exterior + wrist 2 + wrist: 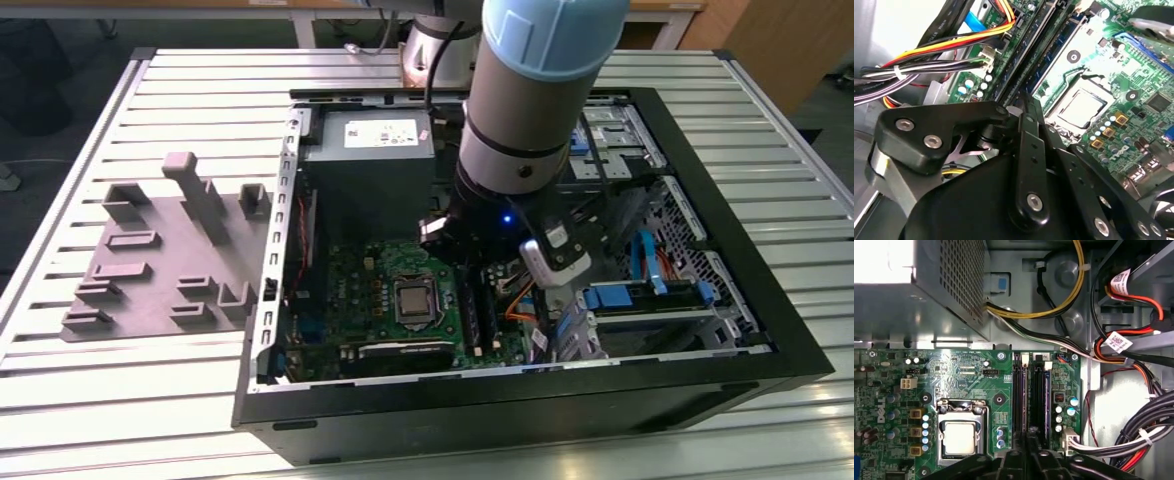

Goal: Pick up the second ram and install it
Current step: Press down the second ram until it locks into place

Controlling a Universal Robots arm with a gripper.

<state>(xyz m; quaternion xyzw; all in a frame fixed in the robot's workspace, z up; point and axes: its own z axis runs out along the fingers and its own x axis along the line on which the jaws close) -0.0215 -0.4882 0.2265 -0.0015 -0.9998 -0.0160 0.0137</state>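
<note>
exterior view: arm down inside the open black computer case point(747, 330) | first wrist view: black end effector point(1030, 450) over long black motherboard slots point(1029, 390), grip honestly can't tell

1. A robotics lab or test workshop is suggested by the slatted aluminium table point(160, 80).
2. An opened computer case point(534, 400) is laid directly below the robot arm point(534, 90).
3. A grey moulded fixture tray point(160, 250) (beside the case) is set out.
</note>
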